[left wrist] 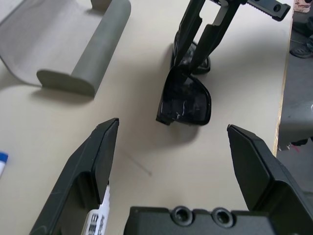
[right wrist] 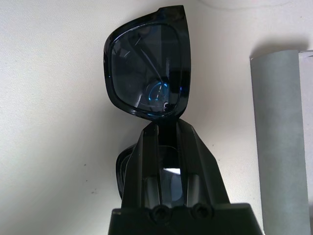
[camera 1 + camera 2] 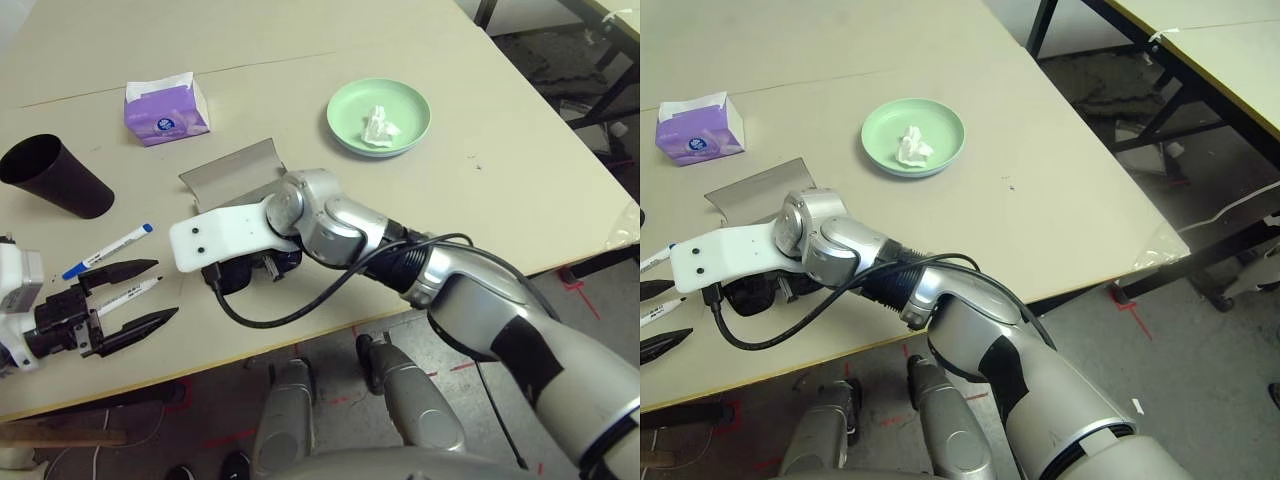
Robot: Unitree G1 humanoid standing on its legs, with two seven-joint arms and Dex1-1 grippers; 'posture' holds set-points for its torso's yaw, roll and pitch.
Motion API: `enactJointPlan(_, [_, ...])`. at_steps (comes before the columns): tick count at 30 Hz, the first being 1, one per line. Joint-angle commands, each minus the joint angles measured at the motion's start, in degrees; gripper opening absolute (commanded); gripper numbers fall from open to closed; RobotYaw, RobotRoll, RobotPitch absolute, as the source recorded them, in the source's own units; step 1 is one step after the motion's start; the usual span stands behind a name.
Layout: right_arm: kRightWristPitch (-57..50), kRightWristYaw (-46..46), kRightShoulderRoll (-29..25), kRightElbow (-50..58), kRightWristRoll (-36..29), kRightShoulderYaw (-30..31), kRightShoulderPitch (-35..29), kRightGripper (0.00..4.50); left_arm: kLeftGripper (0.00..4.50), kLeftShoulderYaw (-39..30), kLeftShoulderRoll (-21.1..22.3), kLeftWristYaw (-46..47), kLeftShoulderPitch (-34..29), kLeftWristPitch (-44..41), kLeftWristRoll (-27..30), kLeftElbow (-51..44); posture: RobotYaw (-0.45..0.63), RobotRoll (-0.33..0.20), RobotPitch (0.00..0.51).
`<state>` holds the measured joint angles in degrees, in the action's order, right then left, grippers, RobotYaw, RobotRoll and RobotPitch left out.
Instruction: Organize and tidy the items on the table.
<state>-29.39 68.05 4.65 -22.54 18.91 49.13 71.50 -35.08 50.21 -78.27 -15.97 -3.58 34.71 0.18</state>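
The left pincer [image 3: 150,293] hovers with fingers spread apart, two marker pens [image 3: 108,250] beside it. The right pincer [image 2: 166,129] is clamped on the black sunglasses [image 2: 146,73] resting on the counter [image 3: 480,170], the grey glasses case [image 1: 73,54] just beyond.

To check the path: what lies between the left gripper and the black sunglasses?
Bare table only; the left wrist view shows the open left gripper facing the black sunglasses, which the right gripper pinches.

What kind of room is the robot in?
Probably a lab or workroom: a big plain table with practice things like a green plate and sunglasses, more tables nearby, and red tape marks on the floor.
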Motion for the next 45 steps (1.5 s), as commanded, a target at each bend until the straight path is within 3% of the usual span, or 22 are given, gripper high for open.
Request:
enactJointPlan(1, [0.12, 0.80, 0.31, 1.01, 0.29, -0.04, -0.03, 0.24, 4.50, -0.42, -0.95, 0.77, -0.79, -0.84, 0.99, -1.24, -0.05, 0.000, 0.232])
enactJointPlan(8, [0.11, 2.82, -0.64, 2.19, 0.89, 0.42, 0.07, 0.22, 4.50, -0.18, -1.55, 0.91, -1.22, -0.32, 1.06, -0.98, -0.05, 0.000, 0.234])
enactJointPlan(16, [7.25, 4.11, -3.30, 0.76, 5.15, 3.12, 1.87, 0.20, 4.50, 0.52, -1.88, 1.14, -0.17, -0.18, 0.65, -0.06, -0.05, 0.000, 0.230])
enactJointPlan(21, [11.20, 3.52, -2.20, -3.09, 6.81, 2.55, 4.06, 0.20, 4.50, 1.00, -2.64, 1.32, 0.01, 0.35, 0.25, 0.37, -0.05, 0.000, 0.229])
enactJointPlan(37, [17.63, -3.48, 5.28, -31.29, 2.14, -13.83, 23.51, 0.16, 4.50, 2.33, -3.54, -0.08, 1.50, 5.03, -0.60, 6.56, -0.04, 0.000, 0.220])
enactJointPlan(45, [23.56, -10.52, 6.96, -41.50, 3.34, -16.72, 26.33, 0.16, 4.50, -1.36, -3.99, 3.95, 1.25, 3.95, 1.43, 6.52, -0.03, 0.000, 0.230])
